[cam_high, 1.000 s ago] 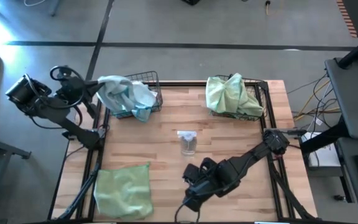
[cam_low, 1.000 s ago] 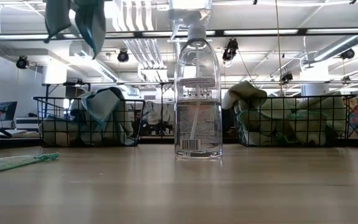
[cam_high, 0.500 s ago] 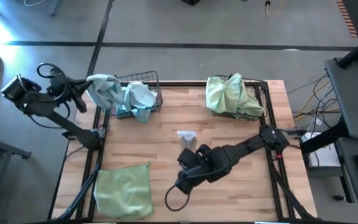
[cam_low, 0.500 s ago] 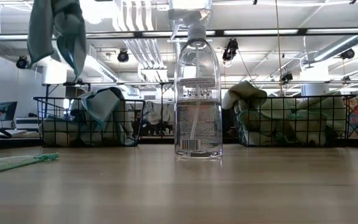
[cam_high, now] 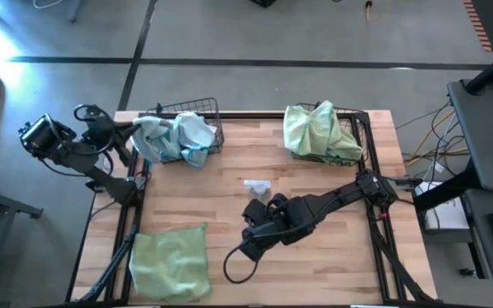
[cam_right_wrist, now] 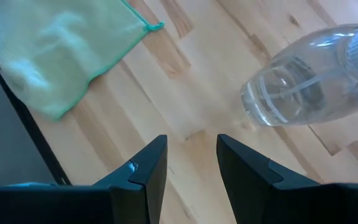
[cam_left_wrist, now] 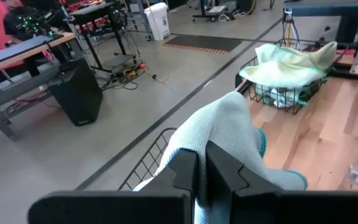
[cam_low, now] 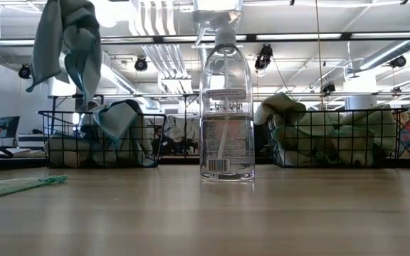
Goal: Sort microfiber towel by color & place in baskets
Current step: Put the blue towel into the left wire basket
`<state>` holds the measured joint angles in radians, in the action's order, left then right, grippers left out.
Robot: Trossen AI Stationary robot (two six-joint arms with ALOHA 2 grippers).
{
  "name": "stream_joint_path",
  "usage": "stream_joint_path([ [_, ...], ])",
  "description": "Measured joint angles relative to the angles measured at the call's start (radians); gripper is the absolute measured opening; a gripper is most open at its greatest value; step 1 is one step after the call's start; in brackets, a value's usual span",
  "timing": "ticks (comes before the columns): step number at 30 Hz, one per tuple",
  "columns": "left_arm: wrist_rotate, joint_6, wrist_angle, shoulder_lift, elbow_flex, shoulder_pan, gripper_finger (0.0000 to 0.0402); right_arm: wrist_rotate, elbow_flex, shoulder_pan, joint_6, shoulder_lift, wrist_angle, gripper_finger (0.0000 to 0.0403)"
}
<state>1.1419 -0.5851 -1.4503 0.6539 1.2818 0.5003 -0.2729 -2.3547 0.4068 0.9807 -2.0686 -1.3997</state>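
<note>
**Two baskets loaded, one blue towel held aloft, one green towel on the table**

Left gripper (cam_high: 125, 135), at the table's far-left corner, has its fingers (cam_left_wrist: 224, 165) pinched shut on a light blue towel (cam_low: 68, 44); the cloth hangs long axis vertical beside the left basket (cam_high: 210, 109), which holds further blue cloths. A pale green towel (cam_high: 169, 261) lies flat at the near-left corner, edges roughly square to the table (cam_high: 332, 265). At centre stands a clear spray bottle (cam_low: 226, 107), upright; its label print cannot be read. Right gripper (cam_high: 250, 229), near the bottle, has its fingers (cam_right_wrist: 143, 169) parted and holds nothing. The right basket (cam_high: 365, 120), at the far right, is heaped with green towels (cam_high: 317, 130).
</note>
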Motion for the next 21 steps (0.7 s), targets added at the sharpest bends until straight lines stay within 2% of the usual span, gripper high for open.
stream_joint_path([
  [6, 0.0, -0.001, 0.02, -0.002, 0.006, 0.0, 0.0002, -0.006, 0.001, -0.003, -0.013, 0.013, -0.037, 0.0134],
  [10, -0.043, 0.006, 0.064, 0.007, 0.045, 0.0, 0.0007, -0.035, 0.001, -0.012, -0.02, 0.033, -0.081, 0.0134],
  [13, -0.048, 0.117, 0.154, 0.018, 0.051, 0.0, 0.0009, -0.043, 0.001, -0.016, -0.03, 0.036, -0.112, 0.0134],
  [17, 0.019, 0.294, 0.262, 0.021, 0.045, 0.0, 0.001, -0.043, 0.001, -0.018, -0.04, 0.038, -0.141, 0.0134],
  [21, 0.149, 0.313, 0.26, 0.0, 0.046, -0.001, 0.001, -0.043, 0.001, -0.021, -0.042, 0.038, -0.17, 0.0134],
])
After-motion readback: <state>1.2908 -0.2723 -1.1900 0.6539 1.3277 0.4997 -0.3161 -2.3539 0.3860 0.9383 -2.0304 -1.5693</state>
